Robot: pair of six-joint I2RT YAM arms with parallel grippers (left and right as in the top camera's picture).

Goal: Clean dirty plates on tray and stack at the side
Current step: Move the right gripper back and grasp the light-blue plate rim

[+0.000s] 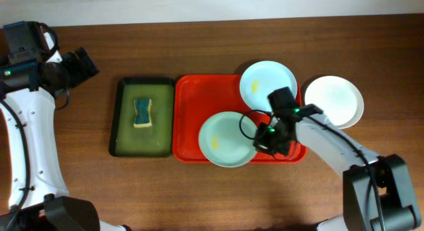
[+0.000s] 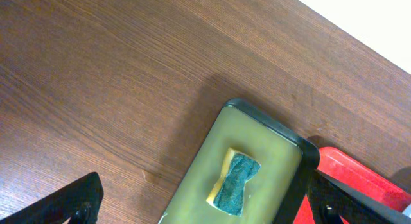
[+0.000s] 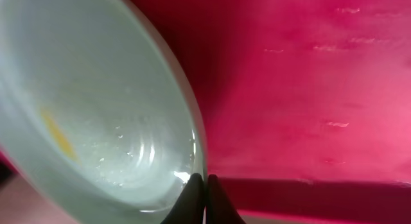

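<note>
The red tray point(image 1: 199, 98) lies mid-table. A pale blue plate point(image 1: 268, 82) with a yellow smear sits at its back right corner. A mint-green plate point(image 1: 225, 139) lies at the tray's front, overlapping the front rim. My right gripper point(image 1: 260, 135) is shut on this plate's right rim. In the right wrist view the fingers point(image 3: 205, 189) pinch the rim of the mint-green plate point(image 3: 96, 108), which has a yellow smear, over the tray point(image 3: 308, 89). A white plate point(image 1: 334, 100) lies on the table right of the tray. My left gripper point(image 1: 83, 64) is open and empty at the far left.
A dark green basin point(image 1: 122, 125) with a blue-and-yellow sponge point(image 1: 142, 112) stands just left of the tray. In the left wrist view, the open fingers point(image 2: 205, 208) frame the basin point(image 2: 257, 131), the sponge point(image 2: 234, 183) and the tray's corner point(image 2: 359, 179).
</note>
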